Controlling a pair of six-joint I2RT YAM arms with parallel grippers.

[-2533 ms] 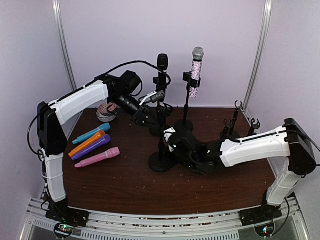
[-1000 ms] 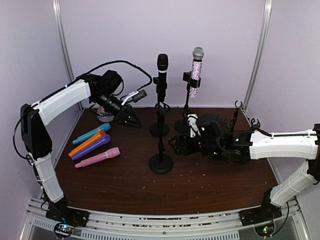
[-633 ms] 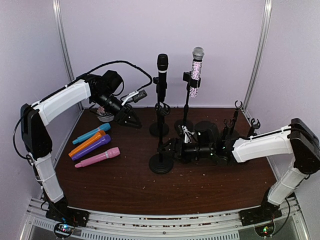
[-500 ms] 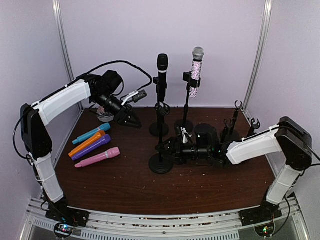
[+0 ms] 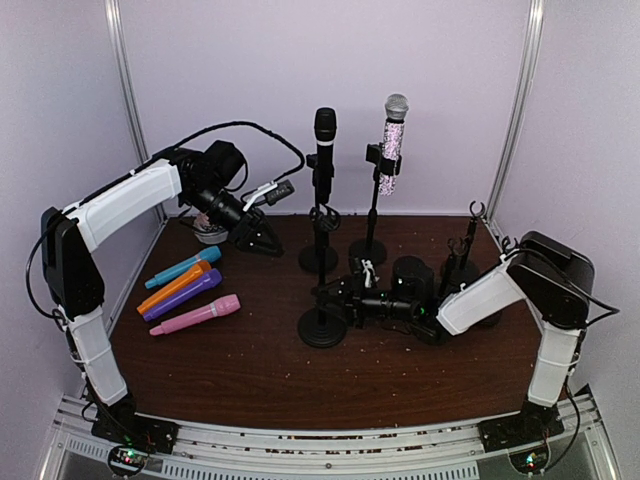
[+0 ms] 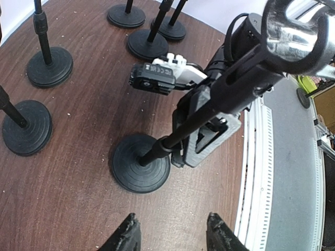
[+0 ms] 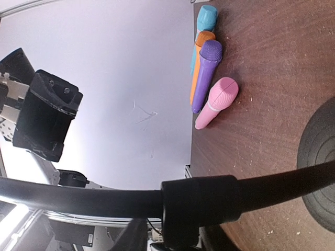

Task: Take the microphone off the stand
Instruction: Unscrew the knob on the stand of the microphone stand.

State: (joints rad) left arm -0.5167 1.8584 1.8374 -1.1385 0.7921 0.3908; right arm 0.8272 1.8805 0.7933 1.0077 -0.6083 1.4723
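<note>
Reaching in low from the right side, the right gripper [image 5: 337,300] sits at the thin pole of the front stand [image 5: 322,328], just above its round black foot. The left wrist camera shows one finger on each side of that pole. I cannot tell if they are squeezing it or only sitting close to it.

The black microphone [image 5: 325,127] stands straight up on top of a tall pole in the middle of the table [image 5: 400,375]. It is farther back than that round foot and higher than the right gripper. Nothing is touching it.

The left gripper [image 6: 174,235] is held up at the back left, tipped down toward the table and well apart from the black microphone. Its two fingers are spread, and only bare table shows between them.

A sparkly microphone [image 5: 390,145] with a silver head sits in a clip on another stand, just to the right of the black one. Four more lie flat on the left side of the table, side by side: a blue microphone [image 5: 183,268], an orange microphone [image 5: 173,286], a purple microphone [image 5: 183,295] and a pink microphone [image 5: 195,315]
</note>
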